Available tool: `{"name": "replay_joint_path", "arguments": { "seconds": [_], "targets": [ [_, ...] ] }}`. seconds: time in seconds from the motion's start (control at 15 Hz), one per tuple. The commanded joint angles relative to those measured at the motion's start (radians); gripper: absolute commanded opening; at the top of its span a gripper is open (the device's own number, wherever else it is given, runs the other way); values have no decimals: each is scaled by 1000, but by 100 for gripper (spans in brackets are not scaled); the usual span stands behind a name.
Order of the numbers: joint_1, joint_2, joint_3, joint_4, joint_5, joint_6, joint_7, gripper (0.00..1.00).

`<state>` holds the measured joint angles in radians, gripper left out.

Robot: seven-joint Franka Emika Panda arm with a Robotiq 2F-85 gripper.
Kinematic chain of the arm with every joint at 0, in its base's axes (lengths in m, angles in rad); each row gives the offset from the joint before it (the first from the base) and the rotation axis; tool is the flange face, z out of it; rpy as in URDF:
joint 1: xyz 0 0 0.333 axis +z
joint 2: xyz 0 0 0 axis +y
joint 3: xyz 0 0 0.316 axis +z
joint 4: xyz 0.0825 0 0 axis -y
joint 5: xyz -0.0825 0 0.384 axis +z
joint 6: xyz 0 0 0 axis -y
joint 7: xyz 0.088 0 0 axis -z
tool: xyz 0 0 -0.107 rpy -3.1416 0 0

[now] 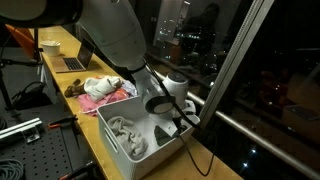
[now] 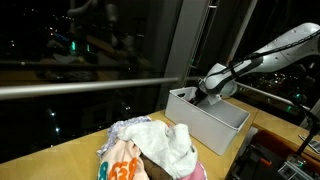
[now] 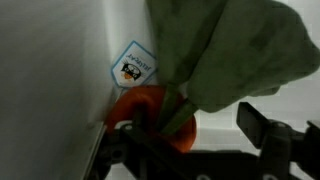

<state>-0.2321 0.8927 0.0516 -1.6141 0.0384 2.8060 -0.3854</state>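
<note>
We see the gripper (image 3: pixel 192 135) spread wide, an orange toy (image 3: pixel 148 108) between its fingers (image 3: pixel 262 122), green cloth (image 3: pixel 235 50) just above them.

Smooth white plastic bin (image 1: pixel 116 142), soft matt green cloth (image 3: pixel 230 50), wooden tabletop (image 1: pixel 62 48).

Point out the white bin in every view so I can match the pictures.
In an exterior view: the white bin sits at lower centre.
In an exterior view: it stands right of centre, beyond the clothes pile.
Wrist view: its white inner wall fills the left side.
Shared landmark: the end effector, reaching into the bin in all three.
</note>
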Motion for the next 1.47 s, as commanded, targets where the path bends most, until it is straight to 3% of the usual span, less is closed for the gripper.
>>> {"name": "replay_joint_path", "arguments": {
  "seconds": [0.0, 0.53, 1.0, 1.4],
  "targets": [
    [-10, 60, -7, 91, -28, -47, 27, 61],
    [-21, 28, -2, 66, -23, -51, 22, 1],
    [20, -221, 35, -126, -32, -36, 19, 2],
    [117, -507, 55, -320, -55, -113, 19, 2]
  ]
}}
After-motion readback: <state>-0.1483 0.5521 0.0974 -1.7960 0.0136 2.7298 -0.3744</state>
